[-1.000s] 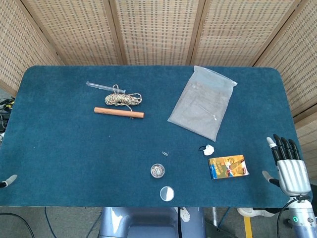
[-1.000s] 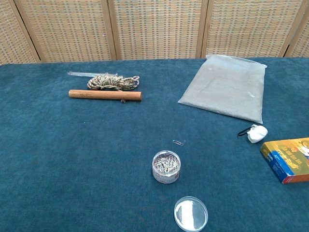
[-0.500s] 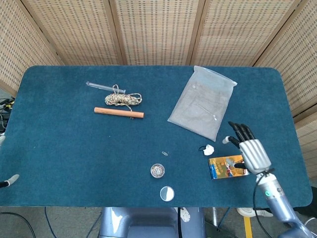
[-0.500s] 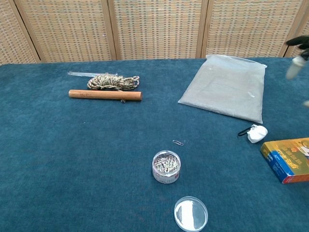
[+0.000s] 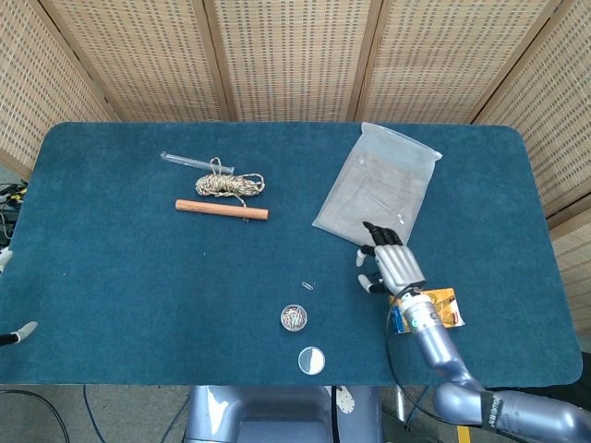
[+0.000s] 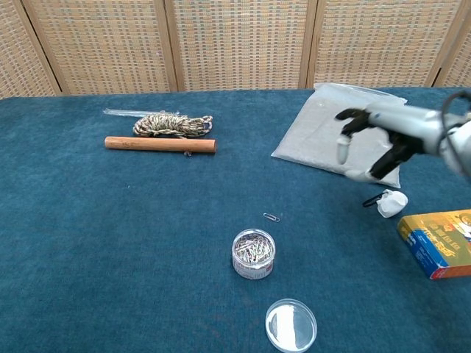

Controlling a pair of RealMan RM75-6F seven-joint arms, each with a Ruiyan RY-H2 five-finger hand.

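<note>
The blue tabletop [image 5: 138, 277] carries everything here. Largest on it is a clear plastic bag [image 5: 377, 189] of grey material, lying flat toward the far right. The right robot hand [image 5: 395, 266] hovers above the cloth with its fingers half curled and nothing in them, over the near edge of the bag and just above a small white clip [image 6: 391, 202] with a dark loop. That clip lies between the bag and an orange card box [image 5: 427, 309]; it looks light, hard and small, probably best pinched across its white body rather than by the thin loop. The box would likely handle as stiff and light, taken across its short sides.

At the far left lie a wooden stick [image 5: 222, 209], a coil of cord [image 5: 229, 185] and a clear tube [image 5: 194, 163]. Near the front stand a small jar of paper clips [image 5: 294, 317], its round lid [image 5: 311, 360] and one loose paper clip [image 5: 307, 285]. The left robot hand shows only a fingertip [image 5: 20, 330] at the frame's edge, so I cannot tell its state.
</note>
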